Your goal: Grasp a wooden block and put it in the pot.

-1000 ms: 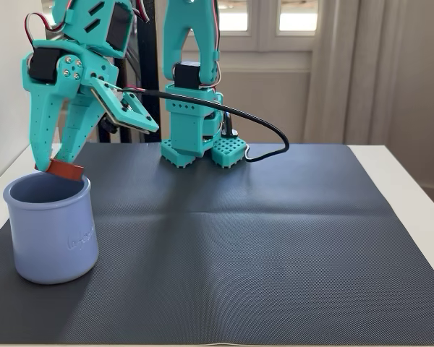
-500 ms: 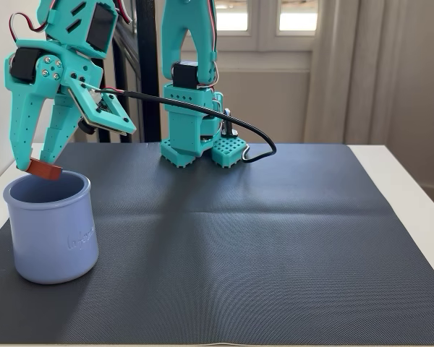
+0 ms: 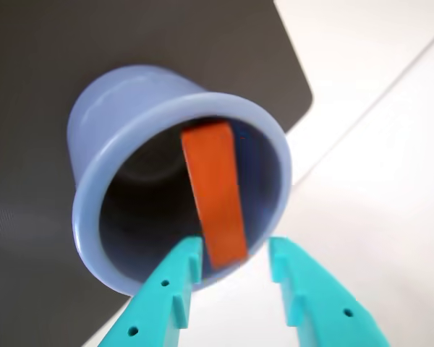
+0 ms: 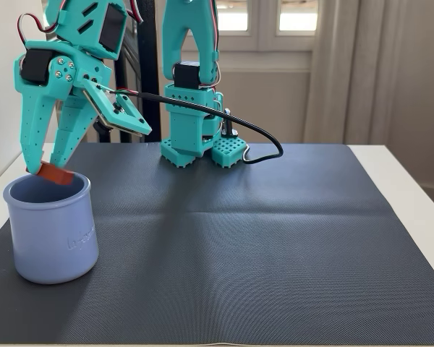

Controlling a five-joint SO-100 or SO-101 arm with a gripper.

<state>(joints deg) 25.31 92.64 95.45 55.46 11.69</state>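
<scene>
Gripper parted above pot, grasping nothing; wooden block tilted just above pot's mouth, top beside left fingertip.

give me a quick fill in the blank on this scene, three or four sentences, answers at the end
1. The wooden block is reddish-brown, while the pot is ____ in colour.
2. In the fixed view, the pot stands near the ____ edge of the dark mat.
3. In the wrist view, the block's far end points into the pot's ____.
4. The gripper and the arm are printed in ____ plastic.

Missing words: blue; left; opening; teal
</scene>
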